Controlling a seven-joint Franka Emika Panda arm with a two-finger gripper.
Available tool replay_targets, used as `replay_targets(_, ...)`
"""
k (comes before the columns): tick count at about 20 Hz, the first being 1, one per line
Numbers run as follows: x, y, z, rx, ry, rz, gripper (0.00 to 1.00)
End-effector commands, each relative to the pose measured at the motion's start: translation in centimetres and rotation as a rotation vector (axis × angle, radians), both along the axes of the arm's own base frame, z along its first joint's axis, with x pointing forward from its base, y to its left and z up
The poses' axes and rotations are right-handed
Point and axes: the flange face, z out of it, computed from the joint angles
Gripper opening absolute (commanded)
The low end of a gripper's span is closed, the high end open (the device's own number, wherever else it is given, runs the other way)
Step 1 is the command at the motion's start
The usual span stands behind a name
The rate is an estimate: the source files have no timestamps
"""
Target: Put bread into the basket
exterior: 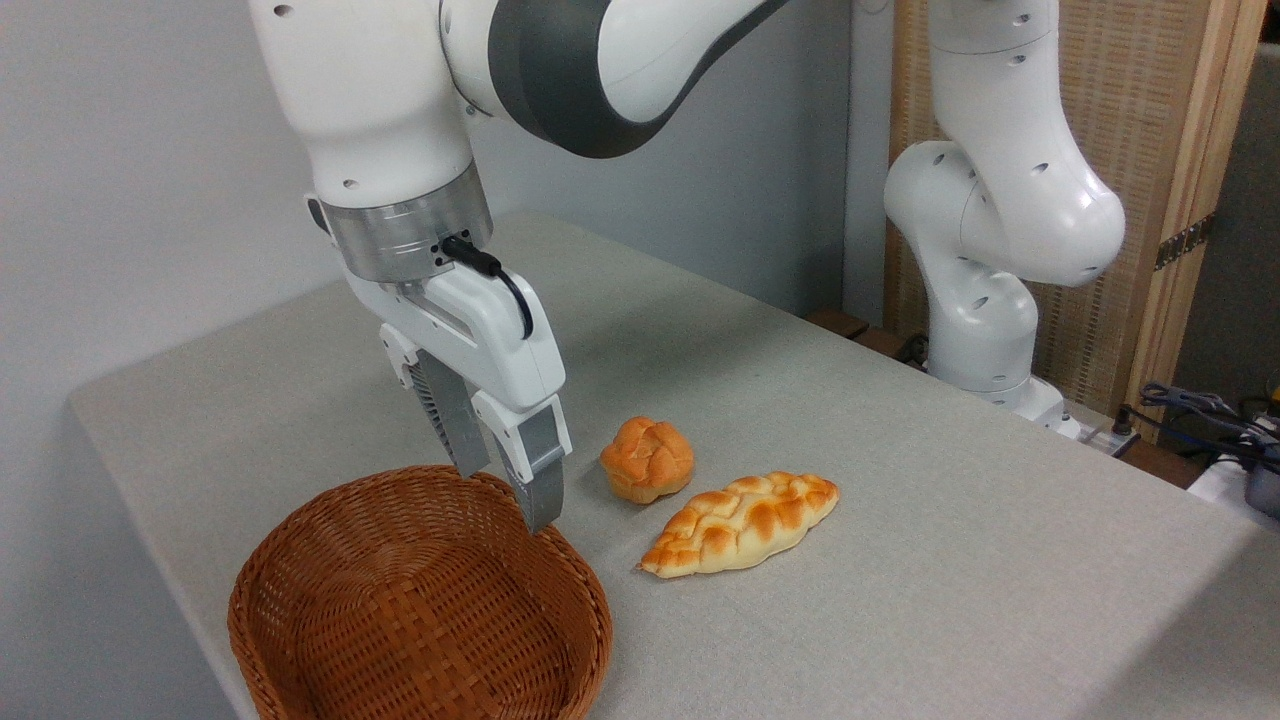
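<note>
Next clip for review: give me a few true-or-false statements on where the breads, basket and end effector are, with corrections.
1. The round bun lies on the table, outside the wicker basket. True.
2. The end effector grips the bun. False: it holds nothing, its fingers apart above the basket's far rim.
3. The braided loaf lies in the basket. False: it lies on the table, right of the basket.
4. The basket is empty. True.
5. The bun sits between the end effector and the loaf. True.

Grey table [900, 560], pale grey wall [140, 180], woven wood-framed screen [1160, 150] at right, cables [1200, 410]
</note>
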Motion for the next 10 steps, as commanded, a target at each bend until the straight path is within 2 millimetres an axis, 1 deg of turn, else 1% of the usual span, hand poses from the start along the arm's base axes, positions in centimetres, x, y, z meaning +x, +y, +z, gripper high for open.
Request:
replay_targets(1, -0.7, 0.6, 2.1, -0.009, -0.018, 0.028, 1.0)
replay_targets(3, -0.7, 0.0, 2.5, -0.012, -0.029, 0.019, 1.0)
replay_targets(5, -0.7, -0.1, 2.8, -0.009, -0.041, 0.016, 1.0)
replay_targets(7, -0.7, -0.6, 3.6, -0.011, -0.057, 0.009, 1.0)
replay_targets(10, -0.6, -0.7, 3.5, -0.015, -0.055, 0.006, 1.0)
